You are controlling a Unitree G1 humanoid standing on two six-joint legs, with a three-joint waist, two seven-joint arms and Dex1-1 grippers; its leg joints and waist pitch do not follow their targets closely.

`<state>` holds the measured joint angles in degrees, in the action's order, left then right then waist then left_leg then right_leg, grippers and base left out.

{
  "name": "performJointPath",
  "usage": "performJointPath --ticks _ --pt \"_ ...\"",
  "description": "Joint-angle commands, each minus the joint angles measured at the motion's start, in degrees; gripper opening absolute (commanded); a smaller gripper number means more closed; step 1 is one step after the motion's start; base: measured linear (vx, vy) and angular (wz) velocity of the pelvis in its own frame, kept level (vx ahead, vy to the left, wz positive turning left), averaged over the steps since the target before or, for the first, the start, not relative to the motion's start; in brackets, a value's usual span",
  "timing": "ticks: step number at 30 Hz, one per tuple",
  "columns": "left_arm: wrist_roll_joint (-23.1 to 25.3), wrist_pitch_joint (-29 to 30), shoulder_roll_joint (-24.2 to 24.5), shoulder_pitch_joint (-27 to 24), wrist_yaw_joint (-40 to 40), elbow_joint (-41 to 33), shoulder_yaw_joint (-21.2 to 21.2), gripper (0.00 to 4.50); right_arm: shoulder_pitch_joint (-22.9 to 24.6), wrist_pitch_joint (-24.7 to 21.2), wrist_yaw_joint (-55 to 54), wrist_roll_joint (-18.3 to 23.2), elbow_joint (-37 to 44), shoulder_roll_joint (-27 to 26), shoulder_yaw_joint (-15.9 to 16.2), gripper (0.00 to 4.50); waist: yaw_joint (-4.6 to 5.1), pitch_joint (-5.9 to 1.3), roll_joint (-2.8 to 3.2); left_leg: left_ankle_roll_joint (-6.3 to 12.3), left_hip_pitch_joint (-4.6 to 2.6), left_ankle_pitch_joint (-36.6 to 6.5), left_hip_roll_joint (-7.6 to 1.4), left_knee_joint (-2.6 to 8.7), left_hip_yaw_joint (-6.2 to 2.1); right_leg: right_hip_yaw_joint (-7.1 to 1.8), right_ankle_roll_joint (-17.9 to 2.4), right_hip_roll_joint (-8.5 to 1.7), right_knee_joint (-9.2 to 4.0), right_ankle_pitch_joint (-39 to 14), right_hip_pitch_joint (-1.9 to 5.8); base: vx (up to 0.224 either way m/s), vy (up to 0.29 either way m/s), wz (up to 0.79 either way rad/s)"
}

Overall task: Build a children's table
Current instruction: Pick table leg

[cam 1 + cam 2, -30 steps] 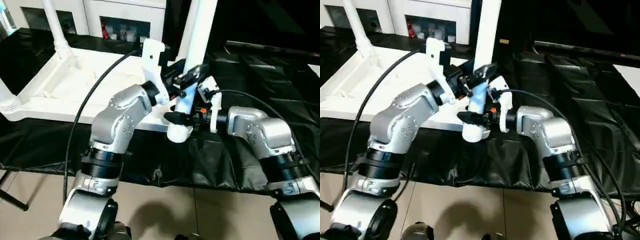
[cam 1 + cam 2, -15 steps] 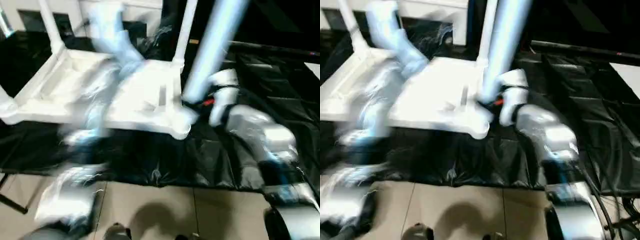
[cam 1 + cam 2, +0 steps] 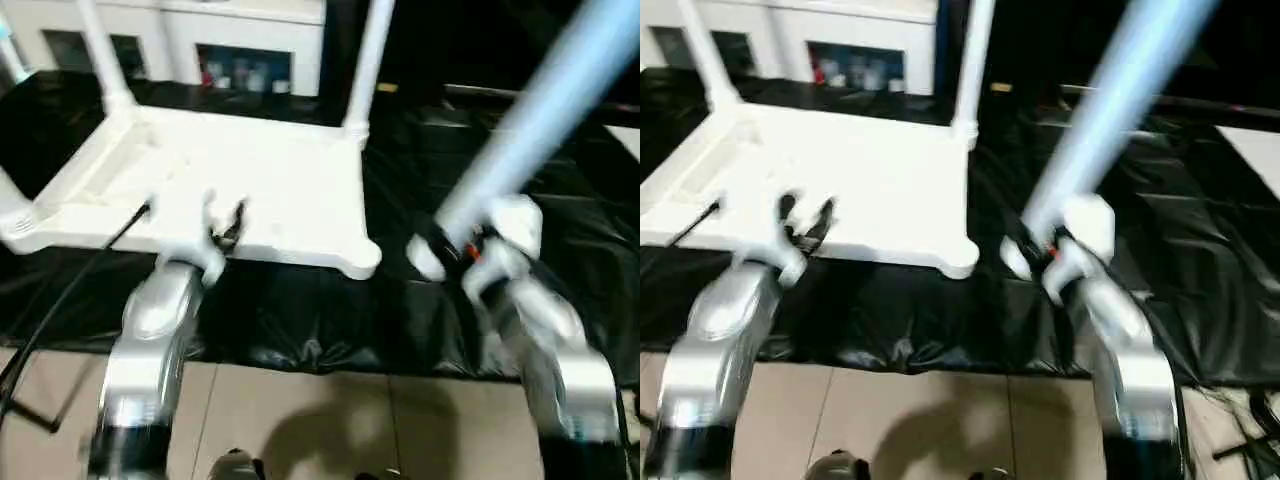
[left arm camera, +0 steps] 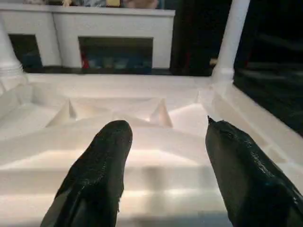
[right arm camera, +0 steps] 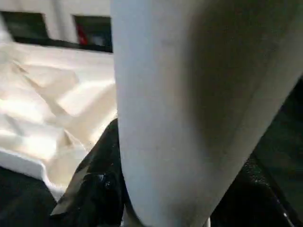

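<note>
Close to me, my right gripper (image 3: 445, 250) squeezes the fat end of a loose white table leg (image 3: 545, 105). The leg leans up and away to the right, over the black cloth (image 3: 330, 320). My left gripper (image 3: 225, 222) is open and holds nothing, just above the near rim of the upside-down white table top (image 3: 300, 190). Farther back, other legs (image 3: 368, 62) stand up in its corners. Behind them is a white cabinet (image 3: 250, 40).

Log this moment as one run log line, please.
left hand: open, empty, over tabletop | right hand: gripping loose leg, tilted | near-right corner socket: empty
</note>
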<state>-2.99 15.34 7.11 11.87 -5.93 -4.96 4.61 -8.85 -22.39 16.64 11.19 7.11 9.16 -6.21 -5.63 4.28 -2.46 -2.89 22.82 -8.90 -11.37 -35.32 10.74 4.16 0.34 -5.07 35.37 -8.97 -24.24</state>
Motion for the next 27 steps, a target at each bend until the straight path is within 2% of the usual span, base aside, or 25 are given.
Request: performJointPath --ticks 1,3,4,6,7,8,9,10,11,12,13,14,15,16,17,18,19,20,21,22,23,24,25,26,27 --pt "1.9 0.8 -0.7 0.3 1.9 -2.6 -1.6 2.90 0.7 1.0 -1.5 -1.5 1.8 -0.4 0.4 1.89 1.01 -3.84 1.37 -3.83 -2.70 -30.0 -1.44 5.05 -2.26 -0.74 -0.2 -2.09 -7.63 -33.7 1.42 0.000 0.000 0.00" --pt "1.6 1.8 -1.0 0.4 2.1 -3.3 -1.8 2.90 1.0 0.4 -2.5 -1.0 1.8 -1.1 0.3 1.89 1.90 -3.69 2.11 -5.09 -2.60 -33.3 -2.29 5.90 -3.58 0.32 -0.5 -1.05 -7.64 -29.6 2.31 0.000 0.000 0.00" --pt "1.6 2.2 -0.7 0.2 2.2 -4.1 -2.4 2.90 1.3 1.2 -2.8 -1.3 1.2 -1.1 0.9 1.89 2.70 -3.50 3.10 -5.44 -3.27 -38.7 -4.57 7.65 -5.37 1.35 -1.5 0.11 -6.88 -23.8 2.97 0.000 0.000 0.00" --pt "1.8 1.6 -0.8 -0.2 2.4 -4.7 -2.5 2.90 1.5 1.6 -2.9 -1.6 0.9 -1.2 1.3 1.89 3.11 -3.28 3.82 -4.66 -2.97 -43.2 -9.36 11.41 -7.81 1.50 -2.9 0.59 -1.28 -14.1 3.81 0.000 0.000 0.00" --pt "1.9 1.1 -1.0 -0.5 2.5 -5.0 -2.4 2.90 1.6 1.7 -2.9 -1.8 0.8 -1.3 1.4 1.89 2.60 -2.87 3.67 -2.53 -2.71 -46.3 -12.07 14.50 -7.51 1.62 -4.8 1.00 5.26 -9.0 2.99 -0.038 -0.075 -0.01" --pt "1.3 3.1 -1.8 -0.8 3.4 -5.9 -1.2 2.90 1.8 1.6 -2.7 -1.9 1.0 -1.2 1.5 1.89 2.23 -2.75 3.12 -1.14 -3.03 -46.1 -12.19 14.31 -7.00 0.87 -4.9 0.68 6.02 -9.6 2.47 -0.038 -0.075 -0.01" --pt "1.3 3.1 -1.7 -0.8 3.4 -5.9 -1.2 2.90 1.8 1.5 -2.7 -1.9 1.0 -1.2 1.5 1.89 2.05 -3.02 2.78 0.52 -3.52 -44.4 -11.79 13.42 -6.64 -0.50 -4.6 -0.10 6.14 -10.7 2.50 0.000 -0.174 0.11" --pt "1.0 3.5 -1.4 -0.8 2.8 -6.4 -1.0 2.90 1.5 1.1 -2.6 -1.5 0.7 -1.2 1.3 1.89 1.83 -3.76 0.99 2.06 -3.63 -38.8 -8.55 10.51 -5.61 -3.90 -4.9 -1.61 3.87 -14.5 3.38 -0.017 -0.232 0.02" --pt "1.5 4.0 -1.0 -0.8 2.7 -6.4 -1.3 2.90 1.2 1.2 -2.5 -1.5 0.3 -1.2 1.2 1.89 0.15 -3.93 -2.34 1.88 -1.64 -22.5 3.01 -4.09 -0.26 -4.03 -2.7 -4.18 -6.88 -37.0 1.75 -0.017 -0.232 0.02" --pt "2.1 4.4 -0.8 -0.8 2.6 -6.5 -1.6 2.90 0.8 1.3 -2.3 -1.3 -0.1 -1.2 1.2 1.89 -1.17 -4.18 -2.40 3.08 -1.75 -14.8 3.06 -6.67 -0.27 -5.74 1.0 -5.60 -8.40 -47.8 0.99 -0.033 -0.145 -0.07" --pt "2.4 4.2 -0.5 -1.0 2.2 -6.7 -2.2 2.90 0.4 1.3 -1.8 -0.6 -0.6 -1.3 1.1 1.89 -2.53 -4.78 -2.10 1.61 2.64 -6.6 2.14 -4.29 -2.83 -7.87 10.5 -6.43 -5.29 -48.5 4.55 0.012 -0.111 -0.06" --pt "2.3 3.8 -0.4 -1.1 1.7 -6.8 -2.4 2.90 0.3 1.5 -1.6 -0.7 -0.8 -1.2 1.3 1.89 -2.53 -4.78 -2.10 1.61 2.64 -6.6 2.14 -4.29 -2.83 -7.87 10.5 -6.43 -5.29 -48.5 4.55 0.012 -0.111 -0.06" --pt "1.8 3.1 -0.2 -1.4 0.7 -7.1 -3.0 2.90 -0.2 1.8 -1.2 -1.0 -1.1 -0.8 1.8 1.89 -3.10 -5.00 -1.18 2.00 0.78 -7.3 0.74 -0.74 -4.02 -7.39 8.9 -5.97 -4.16 -35.8 4.26 0.004 -0.140 0.04" --pt "1.2 3.7 -1.0 -1.5 1.4 -7.2 -2.7 2.90 -1.1 1.9 -0.4 -1.9 -1.7 0.1 3.3 1.89 -2.26 -4.93 -0.85 2.82 -0.84 -8.0 -0.28 1.24 -4.33 -5.14 4.5 -3.14 -3.49 -23.6 3.39 -0.058 -0.120 0.15" --pt "1.2 4.0 -1.3 -1.6 1.8 -7.3 -2.6 2.90 -1.2 1.9 -0.2 -2.0 -1.9 0.4 3.6 1.89 -1.74 -4.52 -0.10 2.59 -2.35 -15.8 -0.82 2.33 -4.18 -3.92 2.1 -2.42 -4.34 -27.1 3.28 -0.058 -0.120 0.15" --pt "1.3 3.8 -1.4 -1.6 2.0 -7.0 -2.6 2.90 -1.5 1.7 0.1 -1.8 -2.2 0.4 3.9 1.89 -1.59 -4.31 -0.03 2.03 -3.11 -19.1 -0.64 2.23 -3.81 -3.64 1.3 -2.50 -4.87 -31.0 3.35 -0.065 -0.097 0.10" --pt "1.4 3.9 -1.4 -1.7 2.2 -6.9 -2.6 2.90 -1.9 1.8 0.6 -1.7 -2.5 0.5 4.2 1.89 -1.62 -2.89 -0.56 2.63 -2.65 -25.9 0.43 1.78 -5.25 1.43 1.1 -6.70 -7.99 -52.8 5.42 -0.053 -0.049 0.26" --pt "1.7 4.0 -1.3 -1.7 2.2 -6.7 -2.6 2.90 -2.3 2.0 1.3 -1.7 -2.8 0.7 4.8 1.89 -1.27 -2.72 -0.42 2.44 -4.12 -24.9 1.01 -0.37 -4.65 2.93 1.1 -8.25 -10.47 -58.2 5.18 -0.053 -0.049 0.26" --pt "1.7 3.9 -1.2 -1.7 2.1 -6.5 -2.5 2.90 -2.6 2.1 1.9 -1.8 -3.1 0.8 5.3 1.89 -1.27 -2.72 -0.42 2.44 -4.12 -24.9 1.01 -0.37 -4.65 2.93 1.1 -8.25 -10.47 -58.2 5.18 -0.050 -0.002 0.39" --pt "1.7 3.9 -1.1 -1.8 1.9 -6.3 -2.5 2.90 -2.9 2.3 2.6 -1.9 -3.5 0.9 6.0 1.89 0.67 -1.66 2.43 2.25 -2.14 -30.7 -2.13 0.55 -3.94 12.28 3.4 -7.51 -9.42 -51.6 11.33 0.012 0.072 0.41" --pt "1.7 3.8 -1.0 -1.8 2.0 -6.2 -2.5 2.90 -2.9 2.4 2.9 -1.9 -3.4 0.9 6.2 1.89 0.41 -2.07 3.72 1.40 6.03 -39.8 -1.62 6.55 -6.29 8.97 0.8 -2.03 5.47 -36.1 17.64 0.012 0.072 0.41" --pt "1.8 3.7 -0.9 -1.8 2.0 -6.2 -2.4 2.90 -2.9 2.5 3.0 -1.9 -3.4 0.8 6.4 1.89 -0.01 -2.52 4.06 -0.95 3.65 -46.1 0.37 7.72 -6.91 7.17 -0.7 1.82 4.75 -27.6 14.73 0.140 0.095 0.58" --pt "1.6 3.8 -0.6 -1.9 2.2 -6.1 -1.7 2.90 -2.7 2.1 4.1 -0.8 -2.9 0.2 6.8 1.89 2.43 -3.13 1.61 -0.95 -6.04 -44.7 -3.21 5.25 -6.75 1.46 -3.9 -0.35 5.12 -30.4 7.75 0.201 -0.028 0.45" --pt "1.7 3.5 -0.5 -1.8 2.4 -5.8 -1.2 2.90 -2.5 2.0 4.3 -0.6 -2.8 0.1 7.1 1.89 1.28 -1.37 1.00 -6.85 -7.56 -48.0 -1.13 -0.67 -6.57 0.64 -7.8 -6.62 -6.82 -53.5 5.57 0.201 -0.028 0.45" --pt "1.7 3.3 -0.4 -1.8 2.5 -5.5 -1.0 2.90 -2.5 2.0 4.4 -0.5 -2.9 0.1 7.3 1.89 0.98 -1.49 0.32 -4.73 -7.25 -38.5 -0.13 -2.77 -4.93 -0.38 -8.6 -8.31 -8.87 -56.2 6.46 0.136 -0.057 0.14"
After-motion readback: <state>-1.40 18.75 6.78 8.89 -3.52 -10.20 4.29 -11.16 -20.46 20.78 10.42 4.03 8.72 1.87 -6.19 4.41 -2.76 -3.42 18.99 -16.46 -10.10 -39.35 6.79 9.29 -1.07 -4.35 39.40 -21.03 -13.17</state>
